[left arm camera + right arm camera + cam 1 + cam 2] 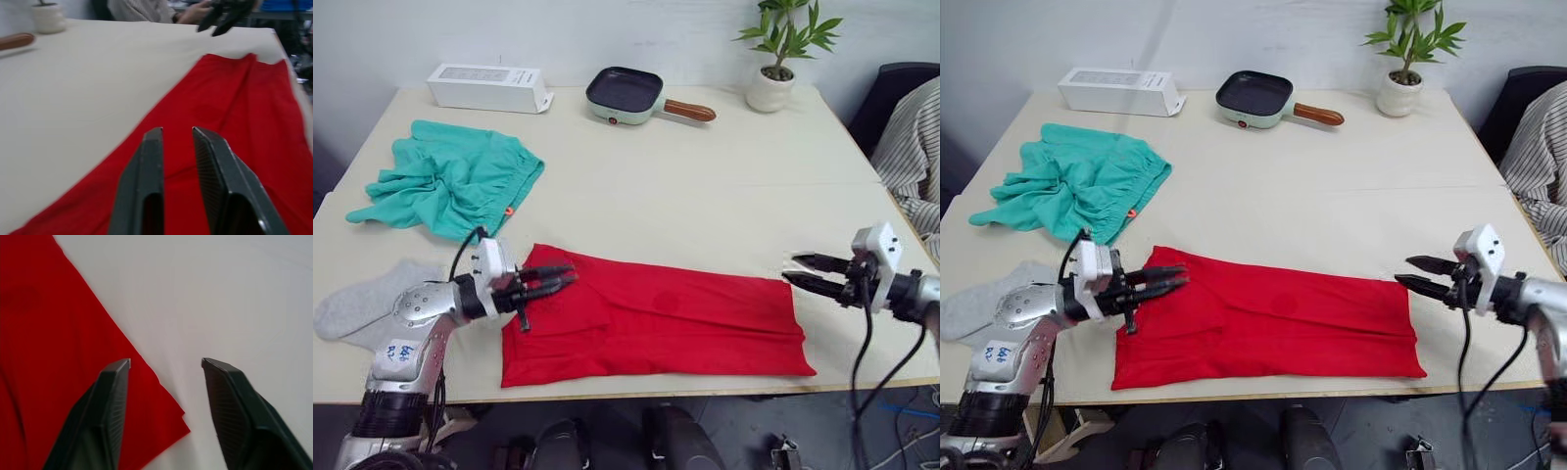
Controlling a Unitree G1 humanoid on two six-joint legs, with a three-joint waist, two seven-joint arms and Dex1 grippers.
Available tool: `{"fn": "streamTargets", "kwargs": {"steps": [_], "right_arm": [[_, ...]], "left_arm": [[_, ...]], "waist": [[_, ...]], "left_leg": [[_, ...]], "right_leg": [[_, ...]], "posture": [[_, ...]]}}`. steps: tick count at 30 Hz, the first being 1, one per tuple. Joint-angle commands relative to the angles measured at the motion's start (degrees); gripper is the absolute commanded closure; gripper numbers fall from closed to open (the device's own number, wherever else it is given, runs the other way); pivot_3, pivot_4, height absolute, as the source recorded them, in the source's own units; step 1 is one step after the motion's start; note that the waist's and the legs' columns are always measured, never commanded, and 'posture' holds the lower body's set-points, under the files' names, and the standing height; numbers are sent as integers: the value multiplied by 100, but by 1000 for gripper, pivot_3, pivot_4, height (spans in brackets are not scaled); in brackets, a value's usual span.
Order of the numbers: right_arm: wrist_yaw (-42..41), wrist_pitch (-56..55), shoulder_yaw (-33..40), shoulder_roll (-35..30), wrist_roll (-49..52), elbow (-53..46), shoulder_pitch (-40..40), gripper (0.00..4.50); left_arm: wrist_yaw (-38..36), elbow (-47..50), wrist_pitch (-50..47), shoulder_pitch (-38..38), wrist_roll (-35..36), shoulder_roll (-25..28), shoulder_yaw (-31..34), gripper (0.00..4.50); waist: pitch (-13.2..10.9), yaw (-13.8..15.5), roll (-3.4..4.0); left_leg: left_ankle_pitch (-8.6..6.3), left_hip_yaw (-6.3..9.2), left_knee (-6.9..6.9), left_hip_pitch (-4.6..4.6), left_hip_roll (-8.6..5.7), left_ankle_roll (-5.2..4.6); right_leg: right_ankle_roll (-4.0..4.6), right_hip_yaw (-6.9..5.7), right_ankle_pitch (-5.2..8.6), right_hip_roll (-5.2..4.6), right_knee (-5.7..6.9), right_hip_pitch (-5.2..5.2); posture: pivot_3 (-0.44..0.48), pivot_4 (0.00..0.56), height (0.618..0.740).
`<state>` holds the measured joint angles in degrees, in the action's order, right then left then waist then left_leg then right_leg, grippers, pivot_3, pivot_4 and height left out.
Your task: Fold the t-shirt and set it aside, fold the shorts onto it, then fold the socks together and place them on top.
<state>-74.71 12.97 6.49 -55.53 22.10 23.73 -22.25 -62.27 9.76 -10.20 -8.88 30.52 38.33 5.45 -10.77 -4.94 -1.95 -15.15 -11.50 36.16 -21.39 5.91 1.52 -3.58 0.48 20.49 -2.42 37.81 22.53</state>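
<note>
The red t-shirt (675, 313) lies folded into a long flat strip along the table's front edge. My left gripper (570, 278) hovers over the strip's left end, open by a narrow gap with nothing between its fingers (146, 161). At the far right corner of the strip my right gripper (791, 268) stands about half open, one finger over the red cloth (44, 333) and the other over bare table. The teal shorts (455, 176) lie crumpled at the back left. Grey socks (362, 304) rest at the left front edge, beside my left arm.
Along the back of the beige table (705, 186) stand a white box (487, 87), a small pan with a wooden handle (626, 95) and a potted plant (773, 83). A person in a striped garment (915, 147) sits by the right edge.
</note>
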Motion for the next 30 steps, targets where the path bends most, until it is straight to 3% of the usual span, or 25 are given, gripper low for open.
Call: {"fn": "streamTargets", "kwargs": {"steps": [1, 3, 8, 12, 22, 27, 30], "right_arm": [[-767, -438, -621, -6, -623, 966, -744, 687], [-1019, -576, -976, 141, -963, 1605, -1372, 13], [-1410, -1030, -1560, 577, -1657, 2851, -2337, 0], [-1757, -1017, -1921, 766, -1727, 3085, -2637, 924], [-1779, -629, -3464, 404, -973, 2769, -3013, 4358], [-1691, -1128, -3270, 743, -1417, 3862, -3923, 4472], [-1013, -1597, -3012, 994, -1781, 4528, -4424, 4472]], "left_arm": [[-11, 326, -53, 39, 121, 6, 56, 2279], [77, 344, -24, 57, 85, -59, 95, 1656], [66, 413, 215, 187, -72, -136, 24, 17], [60, 412, 369, 227, -169, -168, 2, 0], [200, 301, 524, 218, -273, -198, 59, 0], [368, 344, 518, 241, -200, -306, 113, 0], [507, 417, 471, 270, -131, -417, 150, 0]], "waist": [[-3, 0, 4], [-7, -1, 11], [-11, -31, 17], [-11, -79, 17], [-11, -136, 17], [-13, -172, 21], [-17, -180, 27]], "left_leg": [[1, 3, 0, 0, 0, 2], [4, 4, 2, -1, -1, 0], [5, 1, 7, -2, 3, -3], [4, 0, 6, -3, 8, -1], [4, 5, 9, -2, 12, -1], [4, 2, 13, -3, 11, -2], [5, -1, 18, -3, 10, -3]], "right_leg": [[1, -1, 1, 1, 1, 0], [3, 1, 1, 0, 2, 1], [0, 4, -1, -6, 1, 0], [0, 4, 1, -4, -4, -1], [1, 1, 1, -8, -1, -4], [1, 2, 1, -8, 2, -2], [2, 4, 1, -8, 9, 0]], "posture": [[0, 150, 740], [0, 150, 740], [0, 150, 740], [0, 150, 740], [0, 150, 740], [0, 150, 740], [0, 150, 740]]}}
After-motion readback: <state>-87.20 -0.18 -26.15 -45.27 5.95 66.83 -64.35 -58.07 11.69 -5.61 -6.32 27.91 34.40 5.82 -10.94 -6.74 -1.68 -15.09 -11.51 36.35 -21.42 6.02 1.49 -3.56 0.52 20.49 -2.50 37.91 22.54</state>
